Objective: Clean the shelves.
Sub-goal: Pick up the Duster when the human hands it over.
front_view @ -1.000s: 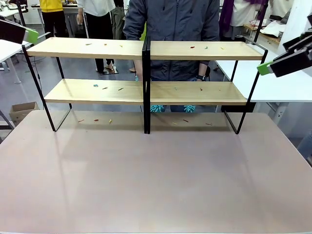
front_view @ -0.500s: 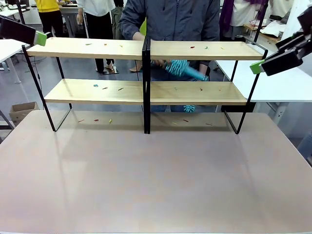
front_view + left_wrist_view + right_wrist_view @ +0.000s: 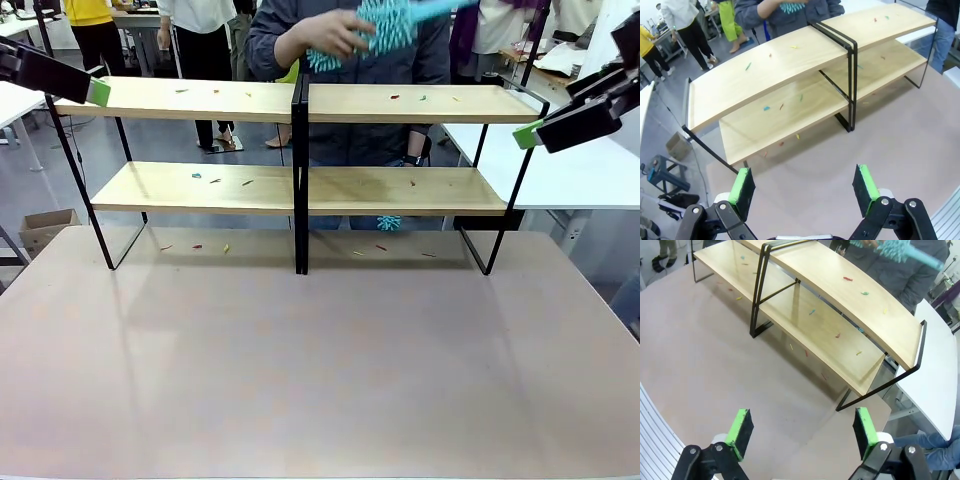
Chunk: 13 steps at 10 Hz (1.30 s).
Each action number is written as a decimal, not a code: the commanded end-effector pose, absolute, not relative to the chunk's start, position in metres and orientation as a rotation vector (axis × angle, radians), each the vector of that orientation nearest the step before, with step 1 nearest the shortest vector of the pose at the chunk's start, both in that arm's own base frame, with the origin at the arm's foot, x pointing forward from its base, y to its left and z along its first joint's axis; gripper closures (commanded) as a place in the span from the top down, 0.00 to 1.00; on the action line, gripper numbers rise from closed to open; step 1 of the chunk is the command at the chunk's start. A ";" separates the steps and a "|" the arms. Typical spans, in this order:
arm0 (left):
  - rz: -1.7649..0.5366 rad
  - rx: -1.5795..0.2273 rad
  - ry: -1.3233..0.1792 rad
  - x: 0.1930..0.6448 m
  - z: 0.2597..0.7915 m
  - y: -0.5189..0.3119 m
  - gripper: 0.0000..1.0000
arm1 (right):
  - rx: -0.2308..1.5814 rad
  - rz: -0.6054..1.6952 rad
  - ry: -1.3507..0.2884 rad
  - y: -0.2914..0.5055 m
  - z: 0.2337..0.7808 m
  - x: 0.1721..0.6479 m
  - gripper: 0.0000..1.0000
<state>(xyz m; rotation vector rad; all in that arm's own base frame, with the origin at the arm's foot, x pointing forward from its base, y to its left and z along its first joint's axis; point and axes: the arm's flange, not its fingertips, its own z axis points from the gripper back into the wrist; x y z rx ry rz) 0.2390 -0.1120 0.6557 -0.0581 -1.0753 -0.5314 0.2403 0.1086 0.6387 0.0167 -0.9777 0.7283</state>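
**Shelves (image 3: pixel 180 100) strewn with scraps (image 3: pixel 215 181)**

Across the upper half of the front frame, on the far part of the brownish-pink bench (image 3: pixel 320 380): the shelves, two long light-wood boards split by a black central divider (image 3: pixel 299 170). Small coloured scraps over both boards and on the bench beneath.

At top centre, behind the rack, a person's hand (image 3: pixel 335 38) gripping a teal duster (image 3: pixel 390 22), raised above the top board and clear of it.

At the bottom of the left wrist frame, the left tool (image 3: pixel 804 186): jaws spread wide, nothing between the green pads (image 3: pixel 742 186), hanging over the bench off one end of the rack.

At the bottom of the right wrist frame, the right tool (image 3: pixel 801 432): likewise gaping and empty, above the bench near the rack's other end.
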 end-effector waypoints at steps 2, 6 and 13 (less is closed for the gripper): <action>-0.531 -0.058 -1.075 0.239 0.656 -0.112 1.00 | -0.067 0.682 -1.043 0.094 0.570 0.217 1.00; -0.531 -0.058 -1.075 0.239 0.656 -0.112 1.00 | 0.070 0.606 -1.087 0.069 0.586 0.205 1.00; -0.531 -0.058 -1.075 0.239 0.656 -0.112 1.00 | 0.326 0.366 -1.004 0.072 0.595 0.178 1.00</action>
